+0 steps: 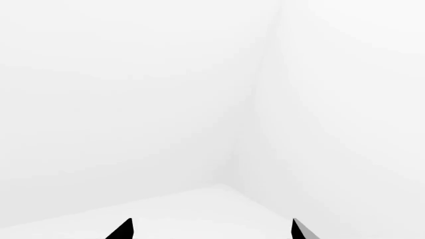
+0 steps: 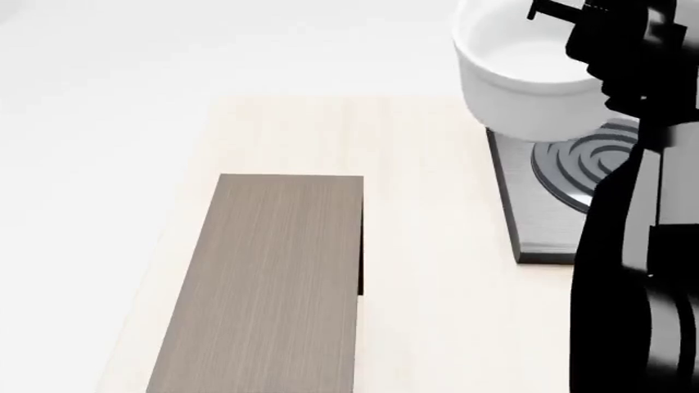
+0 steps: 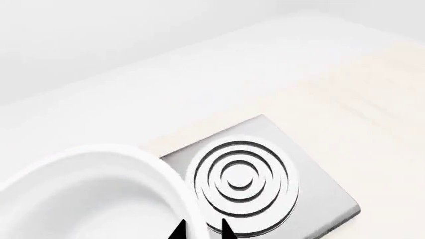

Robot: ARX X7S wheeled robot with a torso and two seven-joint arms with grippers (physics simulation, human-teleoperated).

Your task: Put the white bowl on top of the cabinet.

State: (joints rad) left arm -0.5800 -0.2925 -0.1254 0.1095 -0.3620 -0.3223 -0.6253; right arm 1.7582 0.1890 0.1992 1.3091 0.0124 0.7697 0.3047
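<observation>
Wood-grain cabinet (image 2: pixel 268 286) is sitting bare at left on the surface (image 2: pixel 437 311), nothing on its top yet. Right gripper (image 3: pixel 201 230) is pinching the white bowl (image 2: pixel 525 74) by its rim, holding it lifted above the stove plate (image 2: pixel 546 221). Carrying across and setting down are remaining; left gripper (image 1: pixel 212 230) is hanging spread, empty.

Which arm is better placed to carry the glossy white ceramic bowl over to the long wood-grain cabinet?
Right. The right gripper already pinches the white bowl's rim, holding it above the square grey stove plate. The left gripper faces blank walls, open and empty. The cabinet top is bare.
</observation>
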